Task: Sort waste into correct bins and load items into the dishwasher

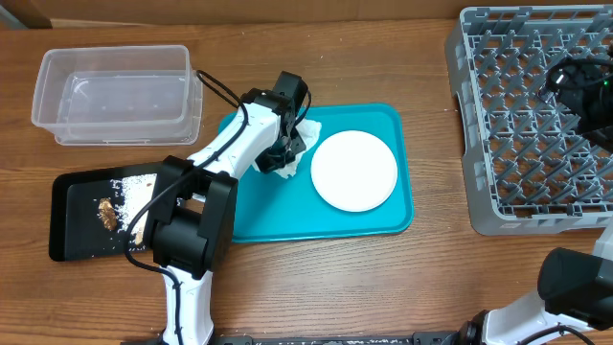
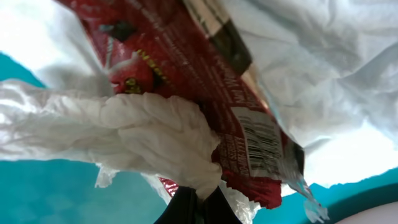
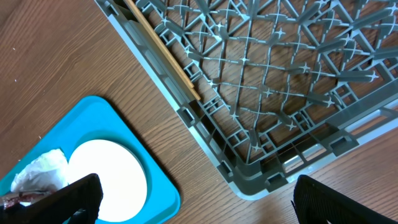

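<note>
We see grey dish rack (image 1: 536, 115) at R, 1 pr chopsticks (image 3: 163, 53) lying along its edge wall. Teal tray (image 1: 383, 216) mid-table. Clear tub (image 1: 115, 91) upper L, black tray (image 1: 72, 206) below it w/ brown lump (image 1: 107, 213) + rice grains (image 1: 134, 180). White plate (image 1: 353, 171) on teal tray. L gripper (image 1: 284, 153) just beside plate, clenched on napkin (image 2: 143, 134) w/ wrapper (image 2: 205, 81) bunched in. R gripper (image 3: 199, 202) near rack corner, fingers spread wide, released.

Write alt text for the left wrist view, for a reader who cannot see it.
A crumpled white napkin and a red-and-white wrapper fill the frame, bunched together right at the left arm's dark fingers, which are shut on the napkin. A teal tray shows behind them.
</note>
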Available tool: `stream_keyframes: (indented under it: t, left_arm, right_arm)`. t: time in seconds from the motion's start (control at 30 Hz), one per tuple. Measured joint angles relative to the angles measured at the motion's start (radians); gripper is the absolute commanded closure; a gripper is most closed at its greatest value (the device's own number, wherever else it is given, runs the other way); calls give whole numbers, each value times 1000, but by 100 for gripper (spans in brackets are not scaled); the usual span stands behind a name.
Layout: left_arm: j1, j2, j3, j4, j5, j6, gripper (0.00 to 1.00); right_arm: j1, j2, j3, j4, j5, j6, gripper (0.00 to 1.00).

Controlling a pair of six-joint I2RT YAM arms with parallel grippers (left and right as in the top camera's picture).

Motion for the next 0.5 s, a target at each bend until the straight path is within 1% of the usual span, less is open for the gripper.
stream_keyframes:
  t: [0.13, 0.5]
  left_arm:
    - [0, -24, 9, -21, 22, 0, 96]
    - [0, -187, 23, -28, 40, 3, 96]
  right_arm:
    - [0, 0, 0, 0, 0, 0, 0]
    - [0, 0, 0, 0, 0, 0, 0]
